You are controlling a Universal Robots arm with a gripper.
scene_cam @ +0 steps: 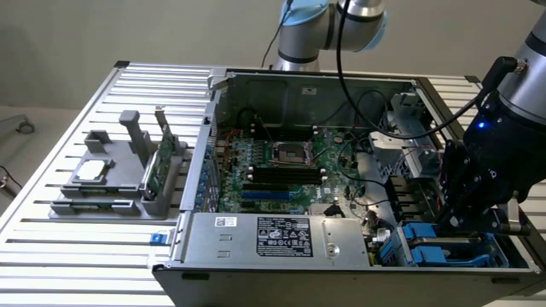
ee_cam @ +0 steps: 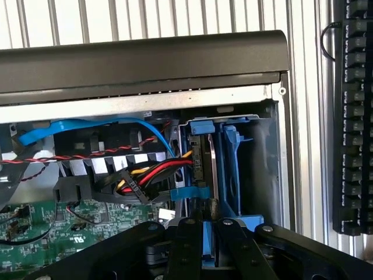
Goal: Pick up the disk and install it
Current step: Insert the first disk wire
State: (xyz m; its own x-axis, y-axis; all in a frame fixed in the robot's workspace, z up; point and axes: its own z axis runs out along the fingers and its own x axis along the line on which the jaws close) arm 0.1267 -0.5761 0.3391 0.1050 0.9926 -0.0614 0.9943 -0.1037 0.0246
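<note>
Blue plastic rails frame the disk [ee_cam: 205,169], which we see standing on edge inside the drive bay [ee_cam: 256,163] at the corner of the open computer case [scene_cam: 290,80]. In the wrist view its thin metal edge runs down between the two rails, and the black gripper [ee_cam: 208,230] has its fingers [ee_cam: 189,245] drawn in close on either side of that edge, pinching the disk at the end nearest the camera. How deep the disk sits in the bay we cannot tell, since the fingers cover its near end and its label face is turned away.

In the exterior view the gripper [scene_cam: 467,220] reaches down into the same bay at the case's corner toward the exterior view's right, where blue carriers [scene_cam: 426,246] show below it; the disk itself is hard to make out there behind the arm's dark wrist.

Beside the bay, a bundle of red, yellow and black cables [ee_cam: 151,175] and a flat blue cable [ee_cam: 99,128] cross over a black housing. A green motherboard [scene_cam: 282,169] fills the case floor, with black memory slots and an empty processor socket, and a grey power supply [scene_cam: 273,236] with a printed label lies along the near wall.

Outside the case, on the slatted metal table [scene_cam: 77,256], a grey fixture tray [scene_cam: 111,185] holds a small square silver chip [scene_cam: 92,169] lying flat and a thin green circuit card [scene_cam: 158,163] standing upright in a slot. A black keyboard is cut off at the wrist view's edge.
</note>
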